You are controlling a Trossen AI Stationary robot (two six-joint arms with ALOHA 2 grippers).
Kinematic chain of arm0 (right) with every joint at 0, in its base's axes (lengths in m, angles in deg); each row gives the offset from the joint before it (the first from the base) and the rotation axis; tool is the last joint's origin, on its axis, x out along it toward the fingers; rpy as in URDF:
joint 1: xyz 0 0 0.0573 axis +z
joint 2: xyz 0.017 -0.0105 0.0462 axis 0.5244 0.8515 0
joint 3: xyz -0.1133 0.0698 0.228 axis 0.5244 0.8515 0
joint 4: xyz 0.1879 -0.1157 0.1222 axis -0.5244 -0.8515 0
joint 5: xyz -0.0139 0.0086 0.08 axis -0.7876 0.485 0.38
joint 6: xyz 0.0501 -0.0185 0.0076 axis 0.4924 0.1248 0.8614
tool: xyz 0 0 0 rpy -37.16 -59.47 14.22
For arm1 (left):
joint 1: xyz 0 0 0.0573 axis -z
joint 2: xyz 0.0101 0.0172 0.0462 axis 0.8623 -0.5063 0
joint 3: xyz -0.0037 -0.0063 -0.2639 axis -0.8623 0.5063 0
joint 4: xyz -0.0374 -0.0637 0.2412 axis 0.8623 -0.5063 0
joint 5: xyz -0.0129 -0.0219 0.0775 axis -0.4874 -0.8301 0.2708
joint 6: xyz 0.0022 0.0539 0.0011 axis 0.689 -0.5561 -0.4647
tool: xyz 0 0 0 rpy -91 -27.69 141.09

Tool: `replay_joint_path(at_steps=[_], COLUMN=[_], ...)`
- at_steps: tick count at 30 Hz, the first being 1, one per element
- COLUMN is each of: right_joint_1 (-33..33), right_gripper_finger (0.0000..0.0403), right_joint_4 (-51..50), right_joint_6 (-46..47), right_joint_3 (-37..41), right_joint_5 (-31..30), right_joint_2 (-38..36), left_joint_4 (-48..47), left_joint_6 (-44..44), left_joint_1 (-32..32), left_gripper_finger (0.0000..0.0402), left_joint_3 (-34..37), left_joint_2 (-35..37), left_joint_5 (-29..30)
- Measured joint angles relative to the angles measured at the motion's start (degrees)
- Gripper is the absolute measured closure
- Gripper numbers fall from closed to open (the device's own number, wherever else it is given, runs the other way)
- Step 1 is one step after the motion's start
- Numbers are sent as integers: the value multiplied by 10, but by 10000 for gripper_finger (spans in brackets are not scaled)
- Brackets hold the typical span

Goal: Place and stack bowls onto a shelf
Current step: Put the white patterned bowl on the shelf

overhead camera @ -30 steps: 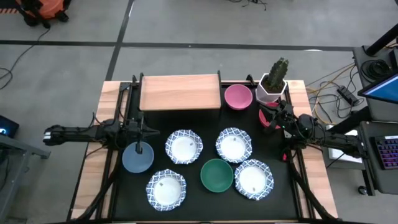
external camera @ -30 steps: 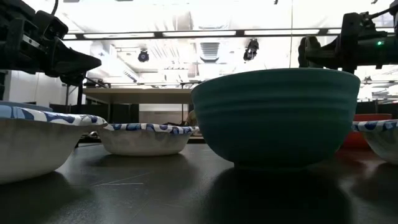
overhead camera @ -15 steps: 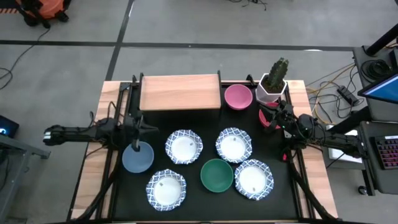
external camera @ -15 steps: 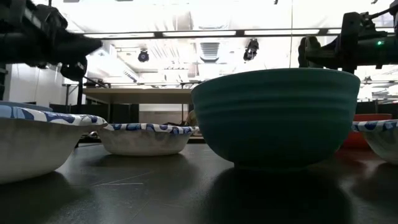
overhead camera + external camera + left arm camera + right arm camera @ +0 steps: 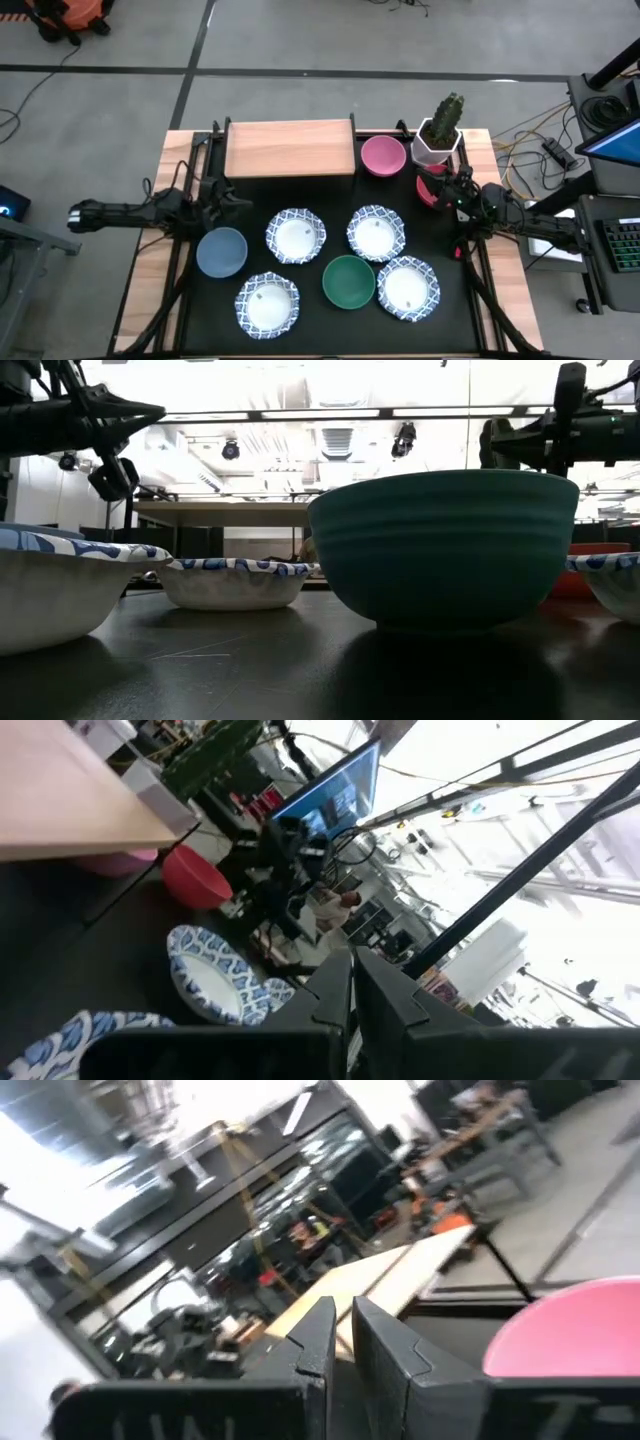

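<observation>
The light-wood shelf (image 5: 290,148) stands at the mat's far edge and is bare. Several white bowls with blue rims (image 5: 295,235) sit upright on the black mat, along with a dark green bowl (image 5: 348,281), a grey-blue bowl (image 5: 221,251), a pink bowl (image 5: 383,155) and a red bowl (image 5: 428,192). My left gripper (image 5: 238,201) hovers shut, level, just beyond the grey-blue bowl's far side; its fingers (image 5: 335,988) hold nothing. My right gripper (image 5: 443,183) hangs shut above the red bowl, also holding nothing (image 5: 345,1325).
A white cactus pot (image 5: 437,137) stands at the far right corner, close behind the right gripper and beside the pink bowl. The black mat (image 5: 320,200) has a bare strip between the shelf and the bowls. In the low view the green bowl (image 5: 445,545) fills the foreground.
My left gripper has risen off the grey-blue bowl, swung toward the far edge and tipped from pointing down to level. The bowl stays where it was on the mat.
</observation>
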Motion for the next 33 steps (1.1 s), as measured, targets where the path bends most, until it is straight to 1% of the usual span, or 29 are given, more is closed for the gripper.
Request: replay_joint_path(at_steps=[3,6,8,12,14,16,21,23,26,31,33], right_joint_1=[0,0,0,0,0,0,1,1,1,4,14], right_gripper_finger=[374,374,374,374,374,374,374,374,374,374,374], right_joint_4=[5,26,44,89,109,111,107,90,33,-75,-105], right_joint_6=[-48,-76,-84,-89,-90,-90,-105,-109,-110,-110,-110], right_joint_3=[0,-1,-1,-2,-3,-12,-54,-80,-125,-199,-225], right_joint_5=[58,103,111,112,113,114,144,153,157,157,157], right_joint_2=[0,1,6,20,30,42,96,125,170,246,279], left_joint_4=[13,67,117,202,239,264,319,322,323,317,293], left_joint_6=[-20,-71,-95,-106,-131,-151,-152,-159,-191,-257,-273], left_joint_1=[0,0,0,0,0,0,0,0,0,0,0], left_gripper_finger=[402,402,402,402,402,402,402,402,402,402,402], left_joint_3=[0,0,0,0,0,0,0,-7,-33,-109,-144], left_joint_2=[-17,-37,-51,-79,-93,-107,-137,-148,-167,-204,-219], left_joint_5=[0,2,2,2,2,3,3,3,2,1,2])
